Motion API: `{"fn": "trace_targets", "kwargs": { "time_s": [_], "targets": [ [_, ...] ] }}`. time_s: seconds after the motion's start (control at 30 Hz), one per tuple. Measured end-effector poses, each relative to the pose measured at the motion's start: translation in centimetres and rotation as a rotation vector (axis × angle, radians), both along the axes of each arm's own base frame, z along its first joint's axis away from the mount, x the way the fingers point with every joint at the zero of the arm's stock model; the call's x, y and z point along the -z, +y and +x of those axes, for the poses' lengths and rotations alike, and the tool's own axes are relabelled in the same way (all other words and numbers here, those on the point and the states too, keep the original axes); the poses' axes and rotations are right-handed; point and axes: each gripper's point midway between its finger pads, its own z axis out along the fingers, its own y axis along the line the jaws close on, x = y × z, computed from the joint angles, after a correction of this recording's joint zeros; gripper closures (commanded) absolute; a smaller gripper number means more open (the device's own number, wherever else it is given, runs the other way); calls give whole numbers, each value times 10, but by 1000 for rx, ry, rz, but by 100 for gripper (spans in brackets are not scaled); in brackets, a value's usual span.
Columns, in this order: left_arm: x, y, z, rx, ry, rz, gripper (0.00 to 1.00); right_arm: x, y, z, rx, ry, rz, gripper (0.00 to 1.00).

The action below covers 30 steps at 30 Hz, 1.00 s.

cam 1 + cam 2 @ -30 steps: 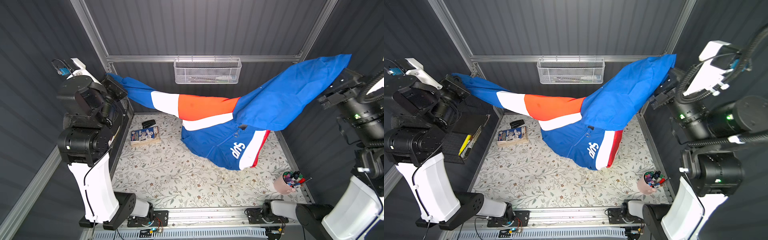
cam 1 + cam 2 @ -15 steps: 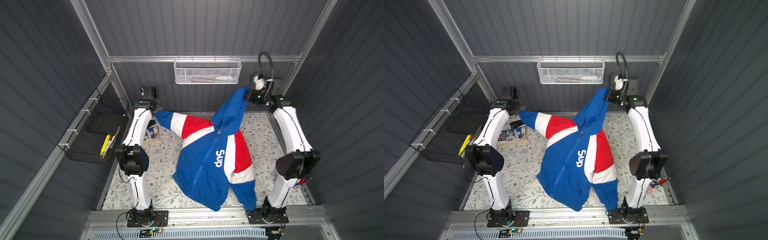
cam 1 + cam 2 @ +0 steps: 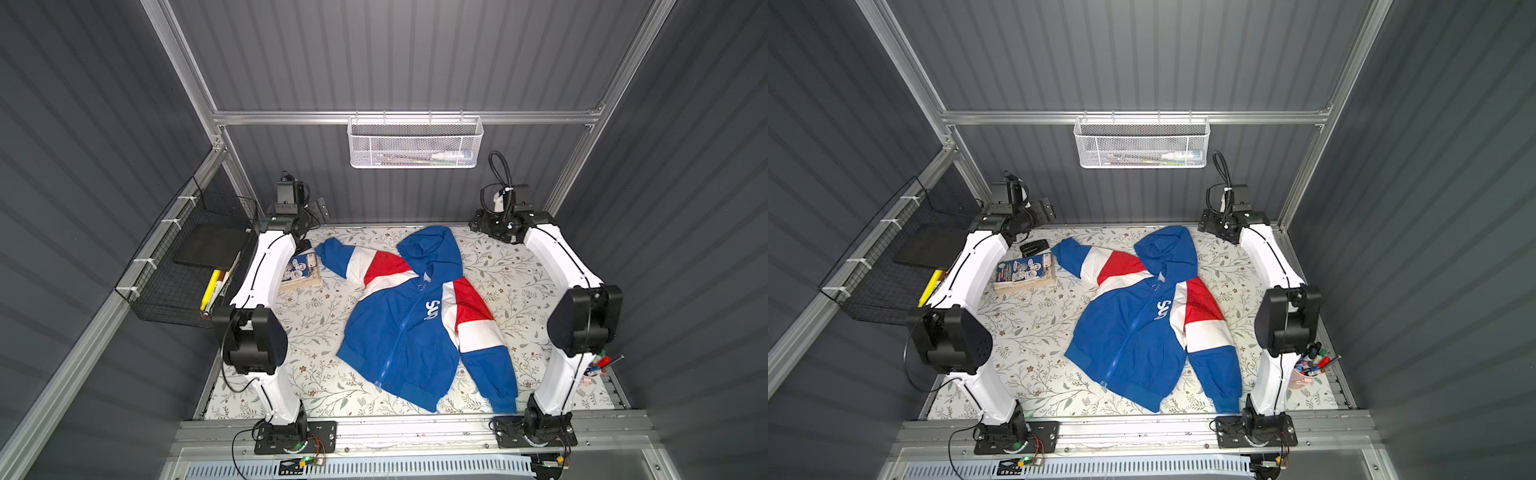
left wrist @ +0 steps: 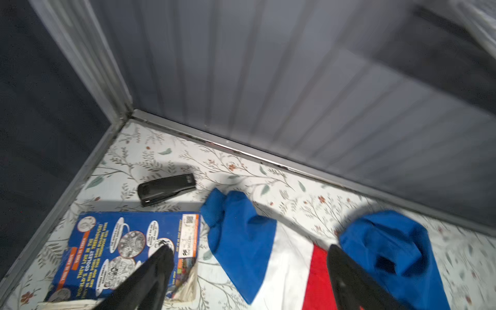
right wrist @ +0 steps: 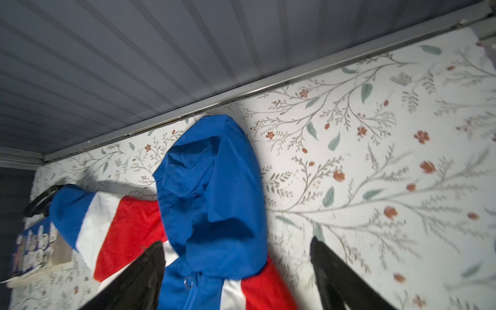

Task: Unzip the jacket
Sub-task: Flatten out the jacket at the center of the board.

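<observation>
Gaping wide, empty: left jaws | right jaws | jacket (image 3: 399, 332) untouched, zipped

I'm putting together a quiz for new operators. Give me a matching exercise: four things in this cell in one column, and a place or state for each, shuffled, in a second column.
Things:
1. jacket
2. book
3. white mesh basket
4. cup

Places or states:
A. hung on the back wall
B. upright, full of markers
C. spread flat, zipper closed
D. lying flat beside a black stapler

Pairs: 1-C, 2-D, 3-A, 4-B
</observation>
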Motion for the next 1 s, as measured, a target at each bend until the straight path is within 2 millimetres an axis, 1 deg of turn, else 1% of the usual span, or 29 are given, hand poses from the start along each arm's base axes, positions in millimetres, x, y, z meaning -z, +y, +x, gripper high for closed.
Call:
{"fn": "trace_targets", "kwargs": {
  "time_s": [0.03,0.1,0.17,0.2,0.23,0.27,0.33,0.4,0.47,0.57,0.63,0.8,1.0],
  "targets": [
    [6,-19,-7,58,-4,-7,15,-4,7,-16,-6,0,0,26],
    [26,-56,-17,168,14,-25,21,-1,23,-45,-27,26,0,32],
    [57,-94,-24,281,58,-51,29,17,40,-81,-52,91,-6,38],
    [71,-109,-27,325,79,-64,31,28,46,-97,-62,125,-13,41],
    [89,-124,-29,371,106,-80,34,40,53,-115,-73,167,-22,45],
    [107,-133,-31,400,134,-91,38,52,59,-132,-83,203,-26,50],
    [139,-143,-29,429,192,-110,43,73,68,-165,-96,280,-33,56],
    [167,-145,-24,434,235,-116,48,89,71,-189,-89,327,-27,64],
    [195,-145,-21,432,283,-115,53,110,68,-211,-65,379,-20,70],
    [223,-147,-14,430,330,-112,56,141,61,-228,-13,468,-13,73],
    [234,-146,-11,424,349,-109,56,155,60,-231,13,514,-12,75],
    [250,-142,-11,404,377,-90,56,185,62,-225,47,580,-20,80],
    [259,-139,-13,392,379,-80,55,208,46,-213,115,620,-21,82]
  ]
}}
